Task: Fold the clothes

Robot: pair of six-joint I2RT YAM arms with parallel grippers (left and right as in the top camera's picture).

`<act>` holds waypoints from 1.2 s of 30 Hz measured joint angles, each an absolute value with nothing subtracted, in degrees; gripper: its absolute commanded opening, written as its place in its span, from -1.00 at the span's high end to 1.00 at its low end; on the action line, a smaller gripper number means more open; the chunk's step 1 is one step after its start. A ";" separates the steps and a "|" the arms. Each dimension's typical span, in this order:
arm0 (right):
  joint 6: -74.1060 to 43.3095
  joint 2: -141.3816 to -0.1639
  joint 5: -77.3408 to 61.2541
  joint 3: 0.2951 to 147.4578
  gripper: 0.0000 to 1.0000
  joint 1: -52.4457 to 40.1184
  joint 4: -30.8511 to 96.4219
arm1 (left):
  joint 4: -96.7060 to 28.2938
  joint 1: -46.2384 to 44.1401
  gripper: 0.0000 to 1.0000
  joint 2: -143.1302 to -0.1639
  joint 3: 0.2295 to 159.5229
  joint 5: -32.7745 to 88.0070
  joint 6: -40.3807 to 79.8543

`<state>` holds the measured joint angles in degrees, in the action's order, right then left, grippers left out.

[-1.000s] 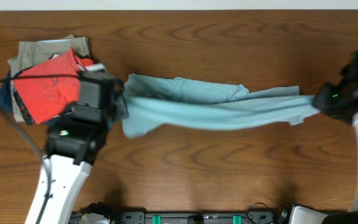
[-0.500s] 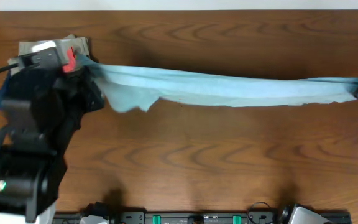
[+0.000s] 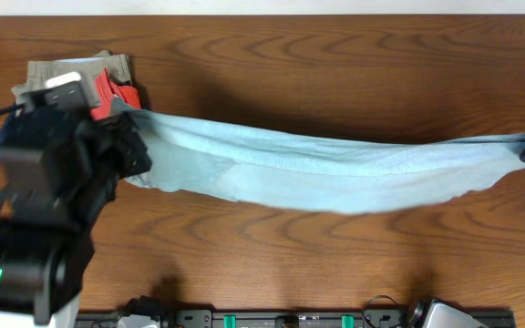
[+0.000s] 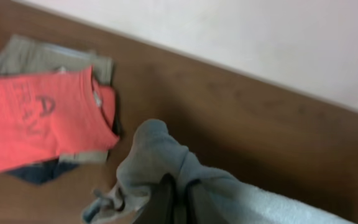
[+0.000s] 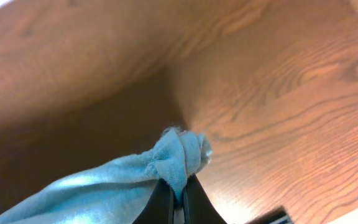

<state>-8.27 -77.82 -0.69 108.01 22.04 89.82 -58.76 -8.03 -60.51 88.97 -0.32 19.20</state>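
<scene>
Softness marks the pale light-blue cotton garment (image 3: 335, 169), which stretches in a long sagging band across most of the brown wooden table (image 3: 335, 55). It appears lifted clear of the table and is bunched narrow at both ends. It looks light, limp and not slippery: it drapes under its own weight, its lower edge droops in the middle, and it would probably hold no shape unless laid flat. The left pincer (image 4: 179, 202) is pressed together on a crumpled corner at the left end. The right pincer (image 5: 176, 200) is likewise clamped on a gathered tuft at the table's far right edge. Such bunched pinches look secure but hide the hem, so flat corners or shoulder seams would likely be better holds for a clean fold once the cloth is spread. Just beside the left end lies a pile, a red-orange printed T-shirt (image 4: 36, 124) on a folded khaki garment (image 4: 55, 56) and a navy garment (image 4: 36, 173), near enough to snag.
</scene>
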 measured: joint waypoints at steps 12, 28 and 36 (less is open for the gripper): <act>-7.14 -93.36 -0.95 90.83 0.97 22.06 82.98 | -63.86 -8.03 0.88 -79.31 88.77 4.60 19.20; -7.11 -104.14 -2.55 86.00 0.97 22.04 76.79 | -66.32 -8.32 0.87 -95.77 88.64 7.16 16.19; -5.93 -99.15 -4.40 85.82 0.97 22.06 82.76 | -76.88 -8.47 0.88 -90.74 88.64 7.27 13.39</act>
